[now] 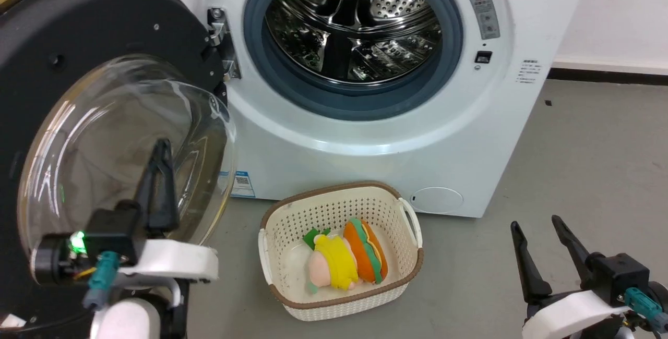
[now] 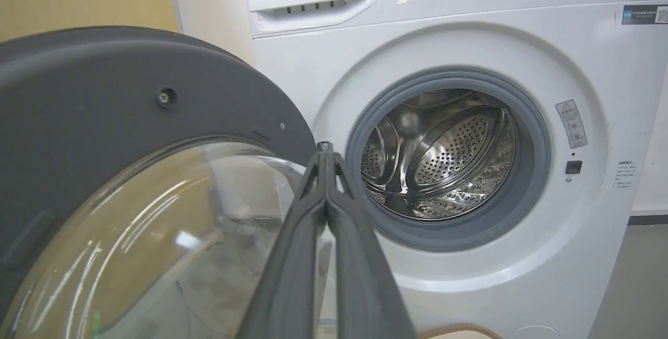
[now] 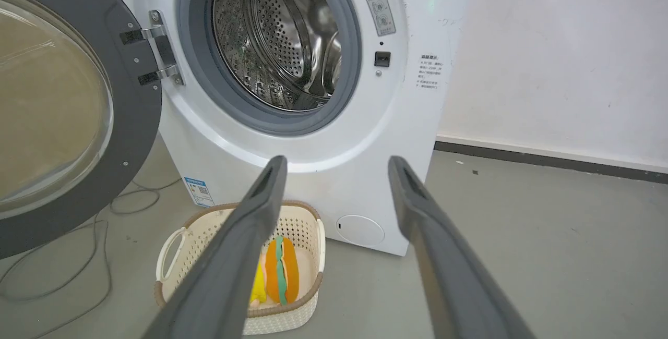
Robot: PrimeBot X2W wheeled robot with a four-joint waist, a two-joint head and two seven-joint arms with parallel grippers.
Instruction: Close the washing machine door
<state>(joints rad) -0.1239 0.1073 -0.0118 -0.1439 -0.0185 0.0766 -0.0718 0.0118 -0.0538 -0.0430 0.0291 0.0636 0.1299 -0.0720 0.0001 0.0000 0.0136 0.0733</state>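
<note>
Beside the washing machine (image 1: 365, 141), the washing machine door (image 1: 78, 31) hangs wide open, left gripper (image 1: 163, 146) pinched together at its glass bowl (image 1: 104, 130), right gripper (image 1: 536, 222) spread apart

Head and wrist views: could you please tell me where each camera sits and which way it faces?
Head view: on the head, facing forward and down at the big white front-loading washing machine, its open large round black glass-bowled door and a cream plastic basket; left claw lower left, right claw lower right.
Left wrist view: along the shut left claw, towards door and perforated steel drum.
Right wrist view: along the open right claw, towards machine and basket.
Shared: head and right wrist views show the basket.
</note>
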